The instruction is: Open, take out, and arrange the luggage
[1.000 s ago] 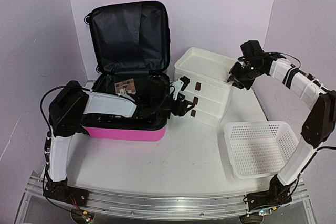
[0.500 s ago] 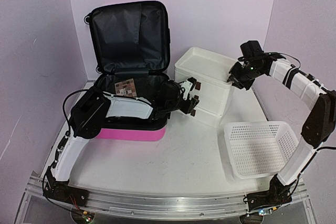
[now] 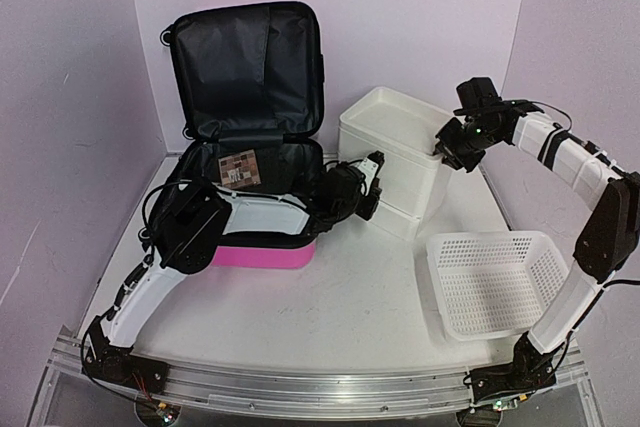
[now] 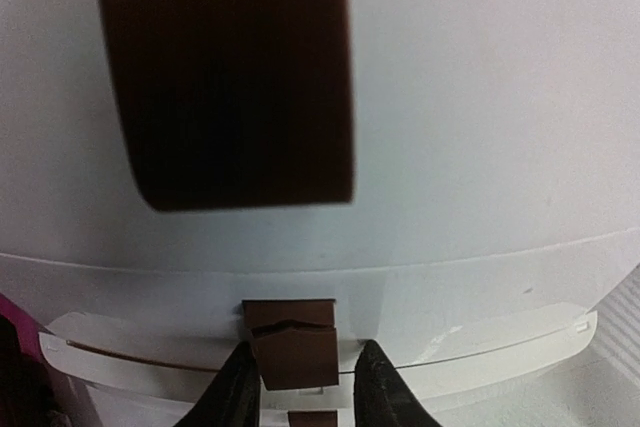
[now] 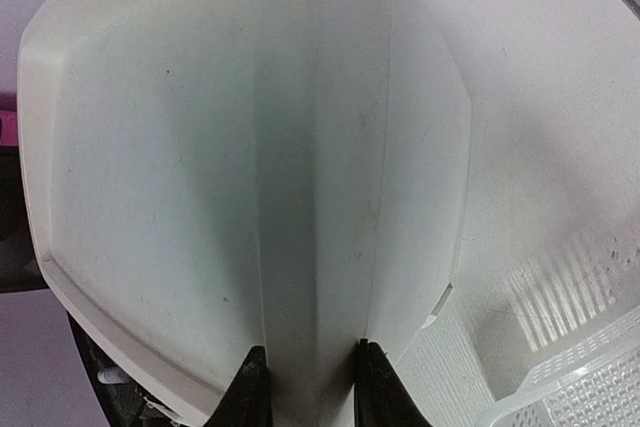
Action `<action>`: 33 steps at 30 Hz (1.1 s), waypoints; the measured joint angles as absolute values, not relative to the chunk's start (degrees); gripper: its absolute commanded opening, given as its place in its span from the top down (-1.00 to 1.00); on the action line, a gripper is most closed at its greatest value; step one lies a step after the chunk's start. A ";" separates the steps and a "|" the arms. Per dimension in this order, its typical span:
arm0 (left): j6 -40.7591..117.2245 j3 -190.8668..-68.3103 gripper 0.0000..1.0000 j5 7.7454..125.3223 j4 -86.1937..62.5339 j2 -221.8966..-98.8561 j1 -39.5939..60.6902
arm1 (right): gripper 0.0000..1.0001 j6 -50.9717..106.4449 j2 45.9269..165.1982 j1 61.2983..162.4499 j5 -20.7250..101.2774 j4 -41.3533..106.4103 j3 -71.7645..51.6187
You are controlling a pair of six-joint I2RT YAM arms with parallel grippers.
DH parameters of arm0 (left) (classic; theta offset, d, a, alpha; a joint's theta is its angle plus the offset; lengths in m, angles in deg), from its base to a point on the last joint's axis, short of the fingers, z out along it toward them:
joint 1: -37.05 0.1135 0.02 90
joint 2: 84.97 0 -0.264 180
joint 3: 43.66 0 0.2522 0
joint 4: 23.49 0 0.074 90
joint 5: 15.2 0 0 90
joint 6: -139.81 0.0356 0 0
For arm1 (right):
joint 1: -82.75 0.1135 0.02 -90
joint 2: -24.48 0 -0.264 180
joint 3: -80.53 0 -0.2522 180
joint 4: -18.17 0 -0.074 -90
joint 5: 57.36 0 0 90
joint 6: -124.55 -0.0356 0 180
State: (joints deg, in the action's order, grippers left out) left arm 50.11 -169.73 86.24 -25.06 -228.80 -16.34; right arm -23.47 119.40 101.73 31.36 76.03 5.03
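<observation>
**Standing open at the table's back left, the pink luggage shows its black lining**

The luggage (image 3: 245, 77) sits at the rear left of the table (image 3: 330, 317). Its lid is raised upright against the back wall and its lower half lies flat. Black fabric lines both halves. Only a strip of the hot-pink shell (image 3: 268, 254) shows, along the front edge below the left arm. A small patterned card (image 3: 238, 169) lies in the lower half; its print is too small to read.

The left arm reaches across the front of the luggage to the white drawer stack (image 3: 395, 137) just to its right. In the wrist view the left gripper (image 4: 300, 392) has its fingers drawn in close on either side of a small brown tab (image 4: 295, 355) on a drawer front. I cannot tell whether they pinch it. A larger brown patch (image 4: 230, 77) above is blurred.

The right gripper (image 3: 452, 147) is at the stack's far right corner, closed narrowly on a ridge of the white plastic. A white mesh basket (image 3: 490, 282) stands at the front right, apart from the stack.
</observation>
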 measured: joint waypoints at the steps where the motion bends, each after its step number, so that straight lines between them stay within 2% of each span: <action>1: 50.22 -170.28 0.58 86.63 -24.97 -229.02 -16.45 | 1.00 -23.75 119.40 101.73 31.29 76.03 5.03; 6: 51.38 -172.42 1.00 88.53 -23.57 -229.24 -17.06 | 1.00 -24.30 119.37 101.71 30.61 76.12 5.03; 12: 51.48 -170.76 1.00 89.10 -24.05 -228.62 -17.63 | 1.00 -22.97 119.37 101.01 30.53 76.10 5.05; 23: 44.45 -151.39 1.00 82.06 -24.60 -213.26 -19.40 | 1.00 -15.34 119.61 99.04 33.15 78.13 6.08; 33: 39.29 -143.11 1.00 80.27 -24.75 -205.98 -21.45 | 1.00 -12.91 120.90 98.36 32.21 79.70 8.05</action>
